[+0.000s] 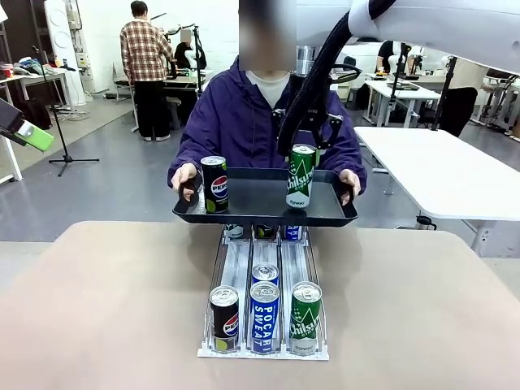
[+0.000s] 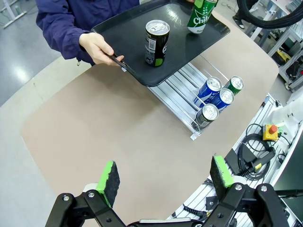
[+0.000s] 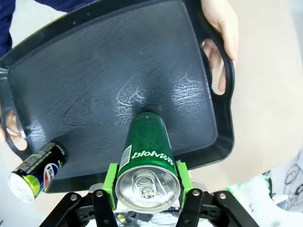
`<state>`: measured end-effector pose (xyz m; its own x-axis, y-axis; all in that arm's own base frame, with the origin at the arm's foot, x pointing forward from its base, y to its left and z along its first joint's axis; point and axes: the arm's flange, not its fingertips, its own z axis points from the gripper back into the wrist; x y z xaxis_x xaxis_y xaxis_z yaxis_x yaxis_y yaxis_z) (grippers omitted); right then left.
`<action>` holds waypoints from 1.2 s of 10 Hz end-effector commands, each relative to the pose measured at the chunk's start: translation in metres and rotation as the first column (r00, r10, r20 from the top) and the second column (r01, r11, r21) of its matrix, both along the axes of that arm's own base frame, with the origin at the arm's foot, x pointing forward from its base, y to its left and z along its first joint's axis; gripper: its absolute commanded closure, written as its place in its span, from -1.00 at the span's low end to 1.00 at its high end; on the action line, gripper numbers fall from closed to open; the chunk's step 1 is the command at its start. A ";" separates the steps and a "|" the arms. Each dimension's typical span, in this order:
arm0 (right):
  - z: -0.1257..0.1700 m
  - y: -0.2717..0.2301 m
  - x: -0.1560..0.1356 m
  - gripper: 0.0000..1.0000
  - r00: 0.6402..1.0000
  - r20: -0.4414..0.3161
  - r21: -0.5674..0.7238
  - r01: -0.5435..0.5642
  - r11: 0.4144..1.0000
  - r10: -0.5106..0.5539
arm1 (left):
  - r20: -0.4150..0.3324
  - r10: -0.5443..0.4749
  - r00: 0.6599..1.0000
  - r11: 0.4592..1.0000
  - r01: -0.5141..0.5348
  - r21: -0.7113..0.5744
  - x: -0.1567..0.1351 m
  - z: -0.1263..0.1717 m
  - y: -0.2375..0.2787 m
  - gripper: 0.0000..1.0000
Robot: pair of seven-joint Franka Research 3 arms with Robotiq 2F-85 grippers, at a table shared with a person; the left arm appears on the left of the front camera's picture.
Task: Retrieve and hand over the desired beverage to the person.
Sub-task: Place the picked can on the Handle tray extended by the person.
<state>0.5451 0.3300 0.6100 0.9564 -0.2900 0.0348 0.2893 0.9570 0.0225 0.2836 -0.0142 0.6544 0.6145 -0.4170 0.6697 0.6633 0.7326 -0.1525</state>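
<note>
The person [image 1: 236, 122] in a purple jacket holds a black tray [image 1: 252, 203] over the far end of the table with both hands. My right gripper [image 1: 303, 153] [image 3: 147, 183] is shut on a green Chilsung can [image 1: 301, 176] [image 3: 147, 142], whose base is down on the tray's right half. A black Pepsi can [image 1: 214, 184] [image 2: 156, 42] [image 3: 38, 172] stands free on the tray's left half. My left gripper [image 2: 164, 174] hangs open and empty high over the near table, far from the tray [image 2: 142, 28].
A can rack [image 1: 244, 268] lies mid-table with a Pepsi can [image 1: 224, 318], a Pocari Sweat can [image 1: 264, 317] and a Chilsung can [image 1: 305, 317] at its front, and more behind. The person's hands [image 1: 185, 175] [image 3: 220, 23] grip the tray's handles. Bare tabletop lies on both sides.
</note>
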 end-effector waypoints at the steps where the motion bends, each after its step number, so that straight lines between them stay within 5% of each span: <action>1: 0.009 0.003 0.013 -0.15 0.998 -0.048 -0.010 -0.033 0.999 0.033 | -0.008 0.000 1.000 1.000 0.000 0.003 0.001 0.000 -0.001 -1.00; 7: 0.002 0.002 0.014 -0.15 0.992 -0.100 -0.039 -0.084 0.996 0.080 | -0.008 0.000 1.000 1.000 0.000 0.003 0.001 0.000 -0.001 -1.00; 8: 0.001 0.003 0.014 -0.91 0.991 -0.099 -0.037 -0.088 0.995 0.084 | -0.008 0.000 1.000 1.000 0.000 0.003 0.001 0.000 -0.001 -1.00; 12: 0.000 0.004 0.012 -1.00 0.991 -0.094 -0.034 -0.096 0.995 0.092 | -0.008 0.000 1.000 1.000 0.000 0.003 0.001 0.000 -0.001 -1.00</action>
<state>0.5496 0.3291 0.6037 0.9758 -0.2146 -0.0412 0.2135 0.9765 -0.0306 0.2836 -0.0142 0.6544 0.6145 -0.4170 0.6697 0.6633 0.7326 -0.1525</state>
